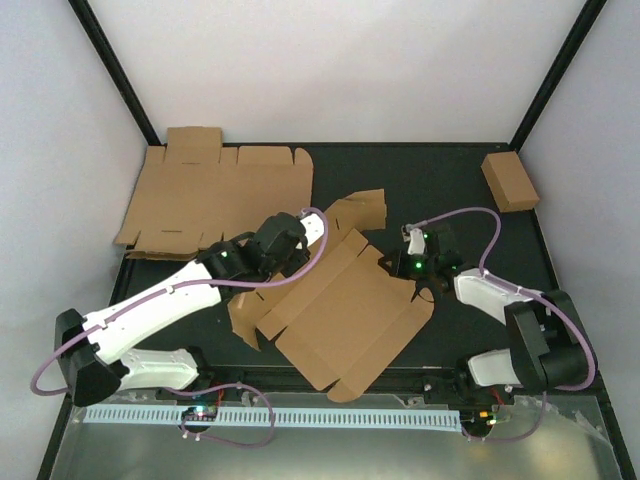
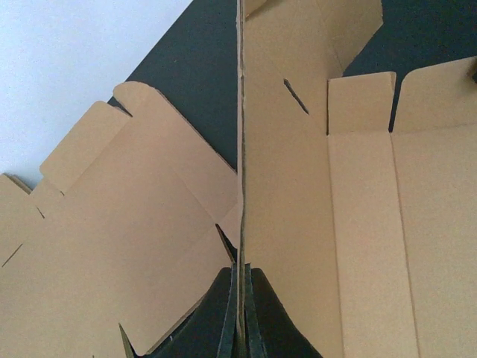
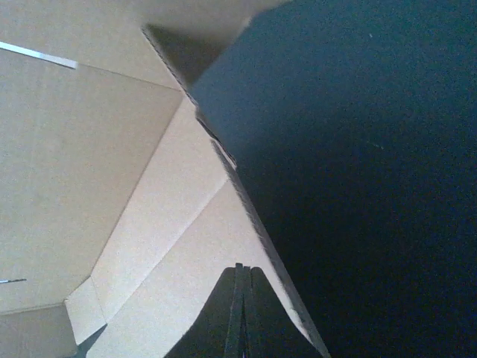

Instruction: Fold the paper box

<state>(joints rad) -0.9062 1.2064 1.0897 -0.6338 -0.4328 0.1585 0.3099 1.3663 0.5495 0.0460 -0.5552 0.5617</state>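
The paper box lies half-opened on the black table between the two pincers. Only the wrist views show the grips: the left pincer is clamped on the thin edge of an upright wall, while the right pincer has its jaws pressed together against a sloping flap, though I cannot tell whether cardboard sits between them. Only the top view gives the count: two cardboard blanks, the box itself and a spare flat sheet beyond the left pincer, and one small closed box well beyond the right pincer.
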